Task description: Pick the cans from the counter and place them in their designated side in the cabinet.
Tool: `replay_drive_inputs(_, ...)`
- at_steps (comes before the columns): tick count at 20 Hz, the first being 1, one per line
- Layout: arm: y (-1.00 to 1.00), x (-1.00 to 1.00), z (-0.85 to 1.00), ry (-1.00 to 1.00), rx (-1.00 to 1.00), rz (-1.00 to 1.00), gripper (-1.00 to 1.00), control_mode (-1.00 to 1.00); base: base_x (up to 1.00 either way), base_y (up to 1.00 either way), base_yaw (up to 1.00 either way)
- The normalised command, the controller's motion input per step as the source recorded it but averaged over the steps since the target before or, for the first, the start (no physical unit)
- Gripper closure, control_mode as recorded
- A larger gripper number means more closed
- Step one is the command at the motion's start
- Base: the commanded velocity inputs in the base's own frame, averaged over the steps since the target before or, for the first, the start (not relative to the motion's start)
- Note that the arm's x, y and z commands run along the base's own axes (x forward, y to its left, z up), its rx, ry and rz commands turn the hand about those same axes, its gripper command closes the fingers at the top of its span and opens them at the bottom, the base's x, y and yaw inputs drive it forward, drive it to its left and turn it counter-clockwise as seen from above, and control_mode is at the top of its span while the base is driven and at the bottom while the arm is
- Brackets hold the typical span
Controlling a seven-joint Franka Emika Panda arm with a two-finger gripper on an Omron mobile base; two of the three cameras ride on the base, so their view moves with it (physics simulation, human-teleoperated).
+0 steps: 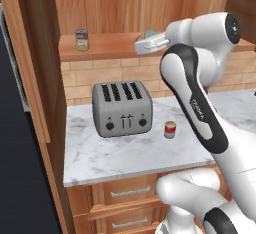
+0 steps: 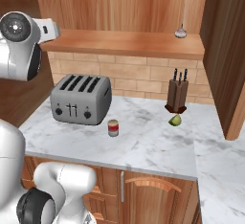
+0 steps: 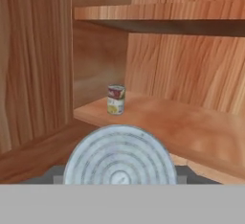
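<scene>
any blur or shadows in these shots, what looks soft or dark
Hand view: the can lid held at the bottom looms large and soft; a dark shadow lies under the upper shelf. Left base view: a black panel darkens the left edge. Right base view: even light, knife block crisp.

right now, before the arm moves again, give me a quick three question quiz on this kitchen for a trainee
1. True or false: the toaster stands on the cabinet shelf.
2. How many cans stand on the counter? a) none b) one c) two
3. Fill in: the claw, raised to shelf height, is shut on a ___.

Key
1. False: it stands on the counter.
2. b: the red can, just to the right of the toaster.
3. can; its round silver top shows in the hand view.
</scene>
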Motion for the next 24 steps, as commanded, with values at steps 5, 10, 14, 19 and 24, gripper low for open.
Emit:
replay_drive_inputs(5,0.15,0.26,-0.02,0.00,-0.01,0.01,1.00,-1.00,0.00,0.00,0.00)
replay_drive_inputs(10,0.11,0.27,-0.05,0.00,-0.01,0.01,1.00,-1.00,0.00,0.00,0.00)
replay_drive_inputs(14,0.04,0.22,-0.04,0.01,-0.03,0.00,1.00,-1.00,0.00,0.00,0.00)
replay_drive_inputs(19,0.06,0.21,-0.07,0.01,-0.02,0.00,1.00,-1.00,0.00,0.00,0.00)
replay_drive_inputs(24,0.08,0.24,-0.08,0.01,-0.01,0.01,1.00,-1.00,0.00,0.00,0.00)
